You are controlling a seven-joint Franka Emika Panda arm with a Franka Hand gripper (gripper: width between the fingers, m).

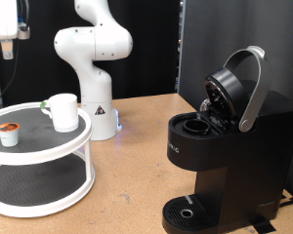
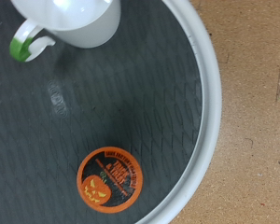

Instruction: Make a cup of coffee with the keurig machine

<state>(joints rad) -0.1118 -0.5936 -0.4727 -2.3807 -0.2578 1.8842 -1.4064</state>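
Looking from the exterior view, the keurig machine (image 1: 220,146) stands at the exterior view's right on the wooden table (image 1: 137,166), its silver-grey lid handle (image 1: 252,88) raised so the brew head is tipped open and the pod chamber (image 1: 195,125) is exposed; the round drip tray (image 1: 188,211) at its base carries nothing. At the exterior view's left sits a white two-tier round stand (image 1: 39,161), and on its upper shelf the cup (image 1: 61,111) stands upright, with the pod (image 1: 8,134) near it, closer to the exterior view's left edge and apart from it. The white robot arm (image 1: 93,58) rises behind the stand, and only a part of the gripper (image 1: 7,41) shows at the exterior view's top left, above the stand; whether its fingers are spread or closed cannot be told. The wrist view looks straight down on the stand's dark mesh shelf (image 2: 131,103) and white rim (image 2: 210,103), and shows what the other view does not: the green mark on the cup's (image 2: 79,21) handle and the pod's (image 2: 109,180) orange lid printed with a pumpkin face. No fingers appear in this view, and the machine is out of it.
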